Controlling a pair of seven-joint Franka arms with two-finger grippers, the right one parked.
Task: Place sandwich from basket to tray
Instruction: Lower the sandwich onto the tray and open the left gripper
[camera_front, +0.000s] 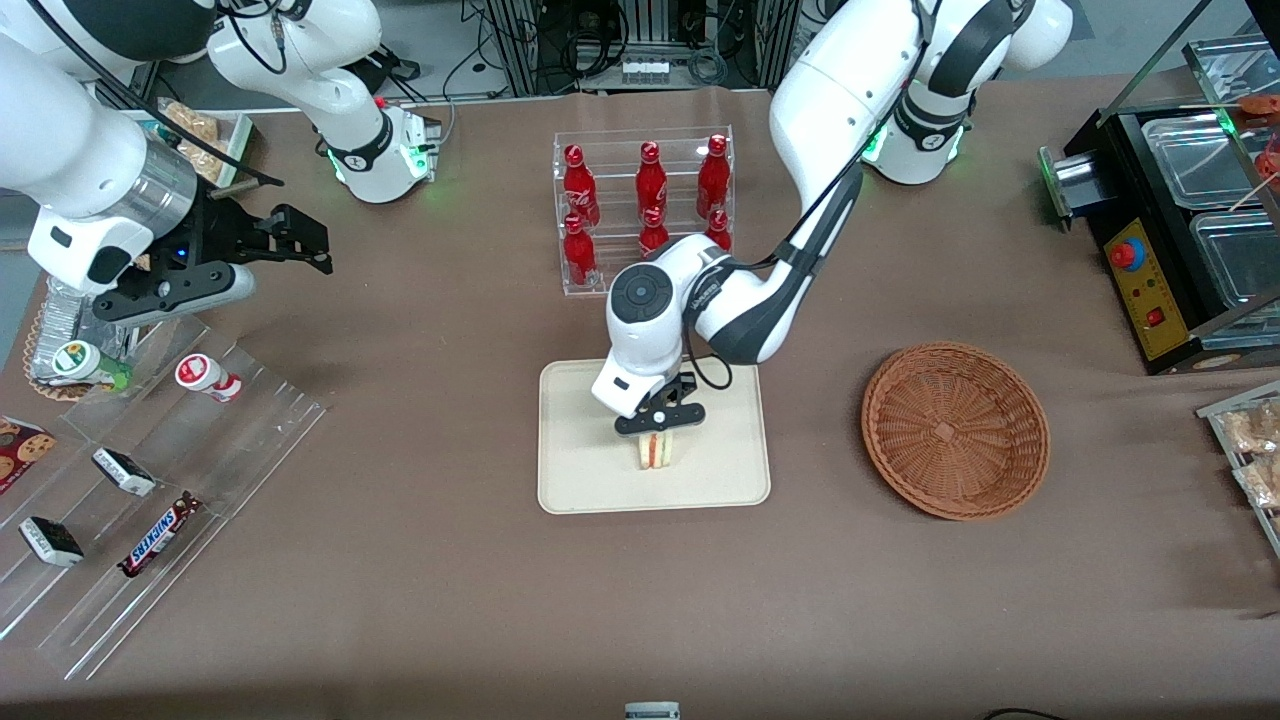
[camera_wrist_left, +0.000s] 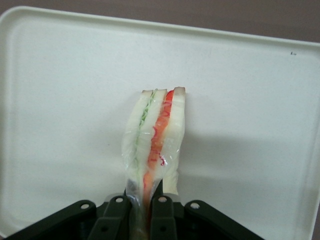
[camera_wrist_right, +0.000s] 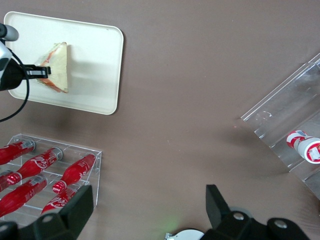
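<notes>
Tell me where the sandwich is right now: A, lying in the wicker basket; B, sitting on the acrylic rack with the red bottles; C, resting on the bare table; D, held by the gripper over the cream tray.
D: the gripper is shut on the sandwich above the tray, and the basket holds nothing.
</notes>
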